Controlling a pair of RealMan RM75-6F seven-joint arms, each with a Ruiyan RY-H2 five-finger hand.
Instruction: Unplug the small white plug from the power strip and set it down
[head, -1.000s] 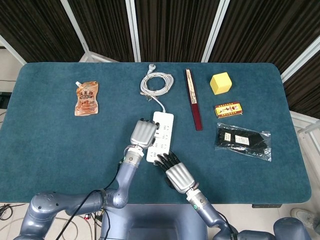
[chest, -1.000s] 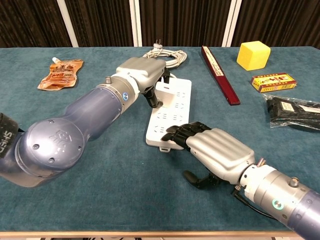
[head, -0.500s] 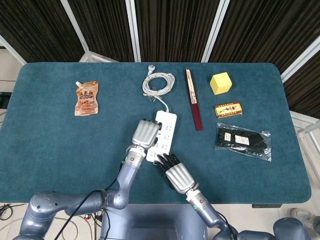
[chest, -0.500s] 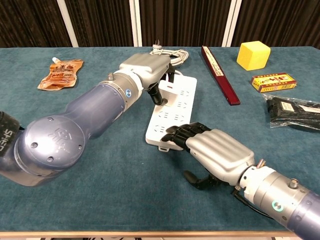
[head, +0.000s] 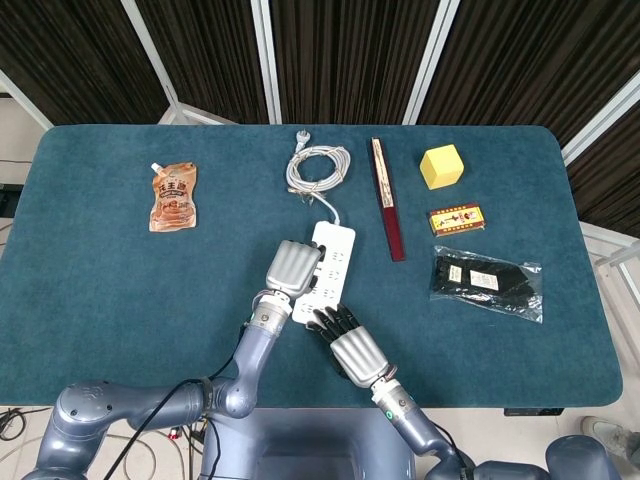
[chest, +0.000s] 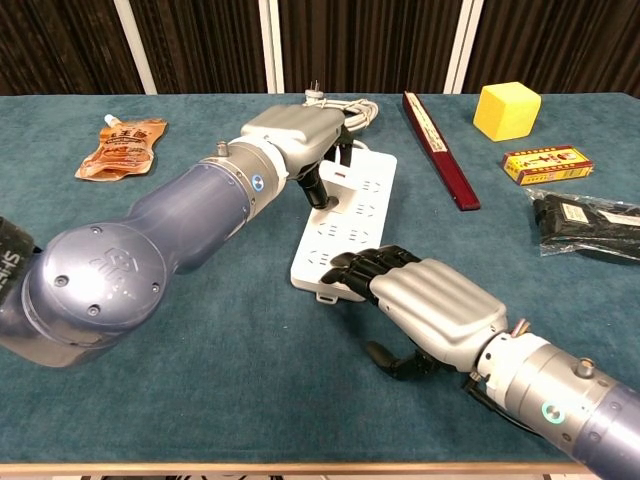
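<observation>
The left hand (chest: 292, 135) reaches over the upper half of the white power strip (chest: 340, 240). Its dark fingers (chest: 312, 185) curl down and close around the small white plug (chest: 337, 173), which sits at the strip's face near the far end; whether the pins are already out of the socket cannot be told. In the head view the back of this hand (head: 291, 268) covers the plug completely.

The right hand (chest: 425, 305) lies palm down at the near end of the power strip. Its black fingers (chest: 365, 266) are bent and press on the lower corner of the strip, and the thumb curls under the palm, touching the cloth. It holds the strip down and grips nothing else.

The strip lies a little diagonal on the blue table (head: 100, 300). Its white cord runs up to a coil (head: 316, 166) at the far edge, with the cord's own plug sticking out above the coil.

To the right of the strip lies a long dark red box (head: 387, 200), close but not touching. Further right are a yellow cube (head: 441, 166), a small red and gold packet (head: 457, 219) and a black item in a clear bag (head: 486, 280). Far on the left lies an orange pouch (head: 173, 197), well apart from both hands.
</observation>
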